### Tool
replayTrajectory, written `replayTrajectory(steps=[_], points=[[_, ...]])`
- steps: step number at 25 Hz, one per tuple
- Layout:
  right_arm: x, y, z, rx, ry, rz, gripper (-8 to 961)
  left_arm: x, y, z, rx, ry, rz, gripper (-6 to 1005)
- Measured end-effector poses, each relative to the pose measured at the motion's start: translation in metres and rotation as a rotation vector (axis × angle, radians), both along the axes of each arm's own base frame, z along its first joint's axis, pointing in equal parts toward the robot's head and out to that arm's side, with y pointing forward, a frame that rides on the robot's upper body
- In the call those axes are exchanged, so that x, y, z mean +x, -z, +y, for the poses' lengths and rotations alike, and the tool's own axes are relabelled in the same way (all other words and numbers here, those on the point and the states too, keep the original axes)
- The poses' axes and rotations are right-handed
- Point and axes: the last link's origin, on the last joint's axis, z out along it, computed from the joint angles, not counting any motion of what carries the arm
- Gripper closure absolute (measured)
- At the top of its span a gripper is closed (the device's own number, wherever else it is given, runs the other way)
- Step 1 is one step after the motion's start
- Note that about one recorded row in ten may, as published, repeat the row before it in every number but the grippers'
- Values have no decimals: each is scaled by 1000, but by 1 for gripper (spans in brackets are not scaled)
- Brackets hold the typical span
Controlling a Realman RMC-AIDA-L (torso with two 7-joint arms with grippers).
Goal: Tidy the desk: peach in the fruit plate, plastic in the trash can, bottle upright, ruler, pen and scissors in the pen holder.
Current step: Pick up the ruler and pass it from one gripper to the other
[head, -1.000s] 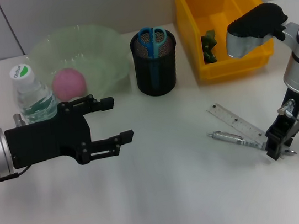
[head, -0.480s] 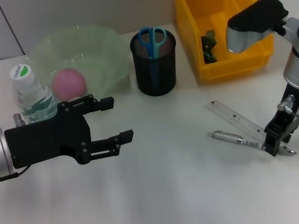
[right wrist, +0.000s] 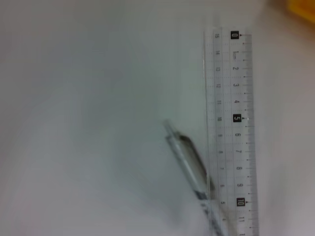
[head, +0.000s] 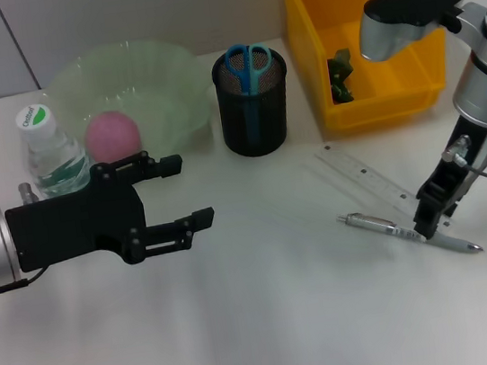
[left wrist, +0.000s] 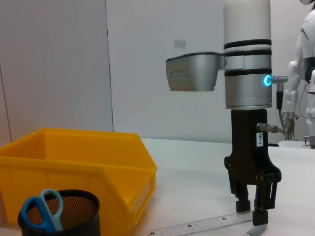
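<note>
clear ruler [head: 365, 178] with black numbers, held up in right gripper; silvery pen [head: 407, 233] under right gripper [head: 430, 222], slightly parted. left gripper [head: 177, 192] released at nine o'clock. digits legible only from right wrist.

The right pincer [head: 429, 225] now stands farther left and slightly farther back than a second ago, over the middle of the pen [head: 409, 233] rather than its right tip. The ruler [head: 365, 178] is shifted farther back and left, its near end now clear of the pen.
</note>
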Motion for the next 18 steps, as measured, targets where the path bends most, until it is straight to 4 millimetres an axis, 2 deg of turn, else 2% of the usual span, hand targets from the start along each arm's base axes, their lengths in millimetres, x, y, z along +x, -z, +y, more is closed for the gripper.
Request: replayTrajectory(steps=[18], points=[[-21, 4, 2, 6, -131, 214, 576, -7, -6, 6, 55, -44, -6, 245]])
